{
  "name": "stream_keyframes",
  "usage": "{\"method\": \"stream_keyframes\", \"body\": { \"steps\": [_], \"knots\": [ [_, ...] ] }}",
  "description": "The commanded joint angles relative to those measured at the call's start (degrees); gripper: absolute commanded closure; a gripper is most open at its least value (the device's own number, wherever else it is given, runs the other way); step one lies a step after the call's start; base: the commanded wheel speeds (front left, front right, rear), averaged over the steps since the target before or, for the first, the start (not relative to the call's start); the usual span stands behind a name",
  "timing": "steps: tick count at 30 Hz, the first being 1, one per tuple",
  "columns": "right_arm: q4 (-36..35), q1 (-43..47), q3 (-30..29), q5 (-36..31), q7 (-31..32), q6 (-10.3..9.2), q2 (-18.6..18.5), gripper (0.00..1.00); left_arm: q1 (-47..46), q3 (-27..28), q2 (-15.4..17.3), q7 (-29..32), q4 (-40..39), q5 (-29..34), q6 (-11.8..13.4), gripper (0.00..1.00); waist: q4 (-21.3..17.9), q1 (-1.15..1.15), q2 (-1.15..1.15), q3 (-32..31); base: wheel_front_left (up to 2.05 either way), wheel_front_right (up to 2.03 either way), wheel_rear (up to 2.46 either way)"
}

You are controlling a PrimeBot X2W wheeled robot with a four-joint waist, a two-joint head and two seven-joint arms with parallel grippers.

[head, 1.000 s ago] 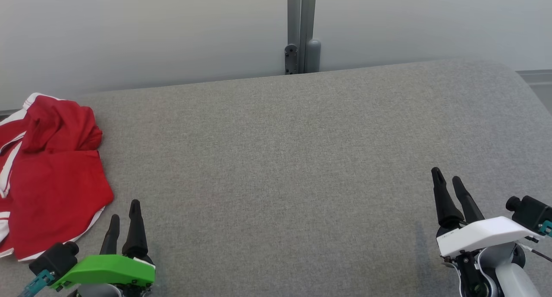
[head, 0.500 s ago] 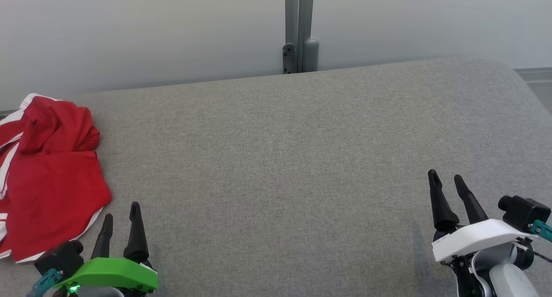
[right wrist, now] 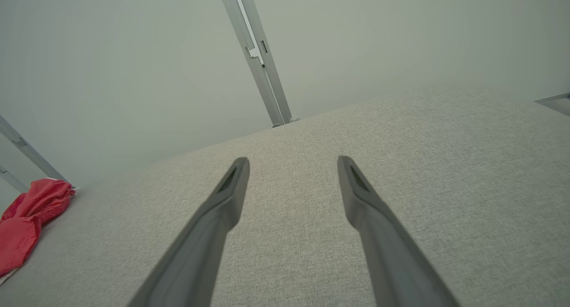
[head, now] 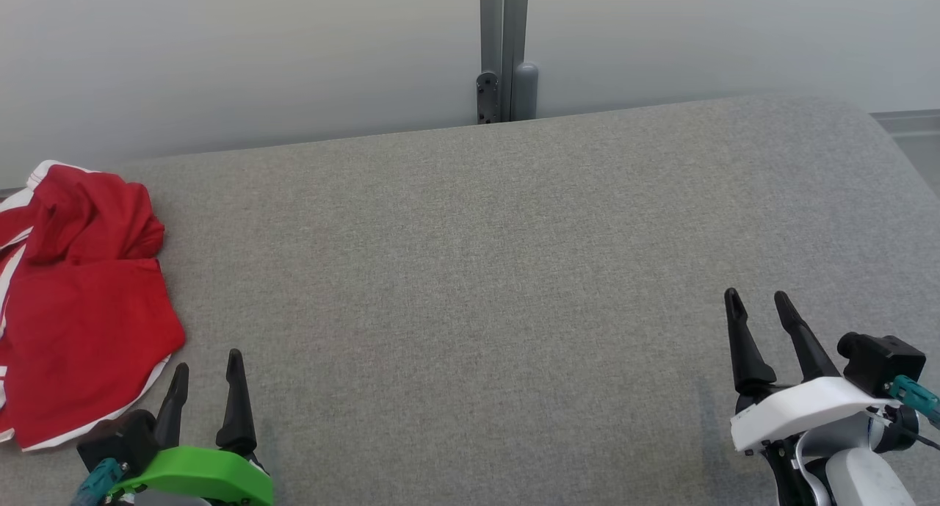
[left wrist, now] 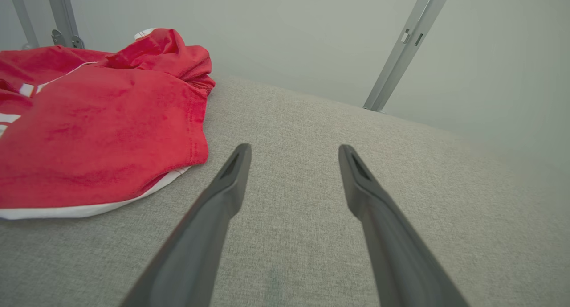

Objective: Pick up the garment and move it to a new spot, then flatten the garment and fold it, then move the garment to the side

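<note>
The garment [head: 81, 308], bright red with white trim, lies crumpled at the far left of the grey surface, partly cut off by the head view's edge. In the left wrist view the garment [left wrist: 98, 124] spreads just left of my fingers. My left gripper [head: 207, 360] hovers open and empty near the front edge, a little right of the garment's hem. Far from the garment, my right gripper [head: 756, 300] stands open and empty at the lower right. The right wrist view catches the garment [right wrist: 26, 218] small at its left edge.
A wide grey fabric surface [head: 477, 271] spans the scene, rounding off at the right. Behind it stands a pale wall with a grey metal post [head: 503, 51] at the middle.
The head view has shifted slightly, so everything sits a little further left. Both grippers are still open and sit at about the same height in view. The garment lies as before.
</note>
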Motion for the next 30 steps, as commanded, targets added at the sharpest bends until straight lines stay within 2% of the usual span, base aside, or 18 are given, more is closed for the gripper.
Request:
{"method": "stream_keyframes", "body": {
  "steps": [1, 30],
  "knots": [
    [-0.6, 0.0, 0.1, -1.7, -0.6, 0.03, -0.4, 0.00, 0.3, 0.0, 0.6, -0.5, -0.5, 1.7, 0.1, 0.00, 0.0, 0.00, 0.00, 0.0, 0.00, 0.00, 0.00],
    [-0.3, 1.2, 0.0, -12.7, -4.1, 0.03, -0.4, 0.00, 1.5, 0.9, 0.8, -4.0, 0.6, 15.3, 1.2, 0.00, 0.8, 0.00, 0.00, -0.2, 0.00, 0.00, 0.00]
  ]
}}
